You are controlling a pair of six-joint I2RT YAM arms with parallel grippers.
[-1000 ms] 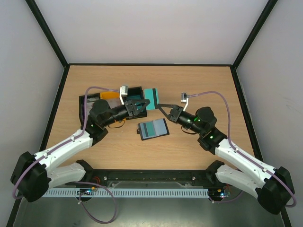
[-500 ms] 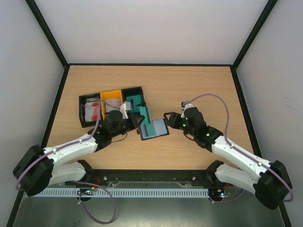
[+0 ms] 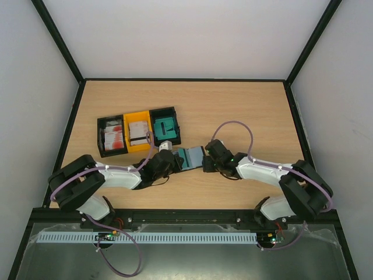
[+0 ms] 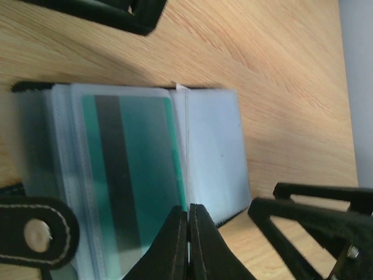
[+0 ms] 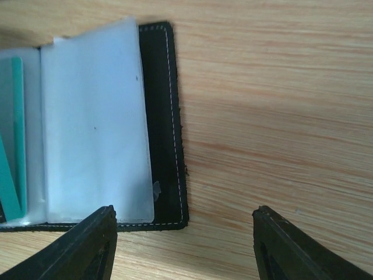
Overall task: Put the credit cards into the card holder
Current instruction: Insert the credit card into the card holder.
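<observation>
Overhead, the wooden table (image 3: 245,111) carried everything listed below.
- Two arms reached inward and met near the table's middle.
- Three bins sat in one row at the back left: a black bin (image 3: 100,140) with red-and-white cards (image 3: 113,137), a yellow bin (image 3: 139,115) with white cards (image 3: 138,133), and a second black bin (image 3: 175,125) with teal cards (image 3: 165,127).
- One card holder (image 3: 192,157) lay open between the grippers.
- Right gripper (image 5: 182,216): fingers spread wide over the holder's right edge, gripping nothing.
- Left gripper (image 4: 187,219): fingers pressed together over the holder's sleeves; I could not tell whether they pinched anything.
- One teal card (image 4: 134,175) with a dark stripe sat in a clear sleeve.
</observation>
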